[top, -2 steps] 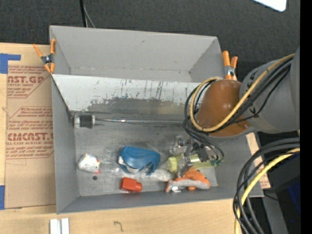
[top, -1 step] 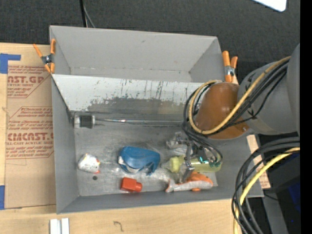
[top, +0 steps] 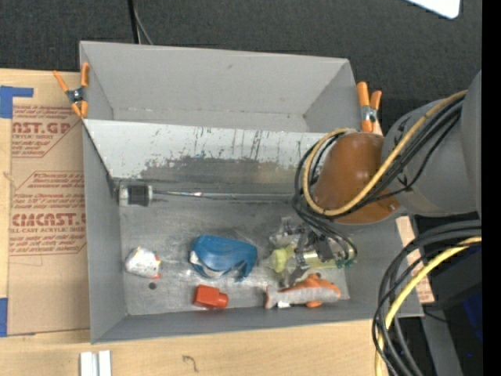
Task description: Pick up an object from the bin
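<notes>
Highest toward the lens is the arm's brown-orange wrist cover (top: 351,180), looped with yellow and black cables (top: 313,171), up and to the right of the blue rounded plastic thing (top: 223,255) that lies mid-floor in the grey metal bin (top: 211,77). Below the cover the gripper (top: 307,255) sits low in the bin, just right of the blue thing, over a small heap. A yellow-green piece (top: 280,260) of that heap lies between the blue thing and the gripper, close against the gripper's left side. An orange and white thing (top: 307,291) lies right of and below the blue thing, just under the gripper. Whether the gripper is spread or closed, I cannot tell, nor whether anything is caught in it. A small red-orange block (top: 210,296) lies just below the blue thing. A white crumpled thing (top: 142,262) lies well to its left, and a metal rod (top: 211,194) with a dark end lies above it along the back wall.
</notes>
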`<state>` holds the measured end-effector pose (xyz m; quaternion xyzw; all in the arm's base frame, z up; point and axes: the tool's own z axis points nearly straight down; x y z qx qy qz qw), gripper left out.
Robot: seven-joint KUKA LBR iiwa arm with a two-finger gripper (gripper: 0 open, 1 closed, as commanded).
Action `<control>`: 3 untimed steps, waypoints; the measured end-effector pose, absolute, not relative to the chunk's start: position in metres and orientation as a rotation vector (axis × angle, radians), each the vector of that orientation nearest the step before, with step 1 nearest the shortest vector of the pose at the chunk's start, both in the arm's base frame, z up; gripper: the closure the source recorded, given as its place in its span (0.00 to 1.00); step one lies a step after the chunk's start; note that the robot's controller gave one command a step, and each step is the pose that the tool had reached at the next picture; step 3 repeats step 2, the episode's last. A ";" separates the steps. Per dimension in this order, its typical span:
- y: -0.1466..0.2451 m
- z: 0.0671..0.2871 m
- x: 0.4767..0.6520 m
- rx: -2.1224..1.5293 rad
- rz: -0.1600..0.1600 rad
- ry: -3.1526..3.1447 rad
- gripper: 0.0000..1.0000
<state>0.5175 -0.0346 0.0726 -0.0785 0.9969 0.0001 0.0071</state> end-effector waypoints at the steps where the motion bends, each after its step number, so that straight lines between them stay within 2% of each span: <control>1: -0.035 0.073 0.517 -0.245 0.000 3.118 1.00; 2: -0.060 0.216 0.517 -0.333 0.000 3.121 1.00; 3: -0.060 0.216 0.517 -0.333 0.000 3.121 1.00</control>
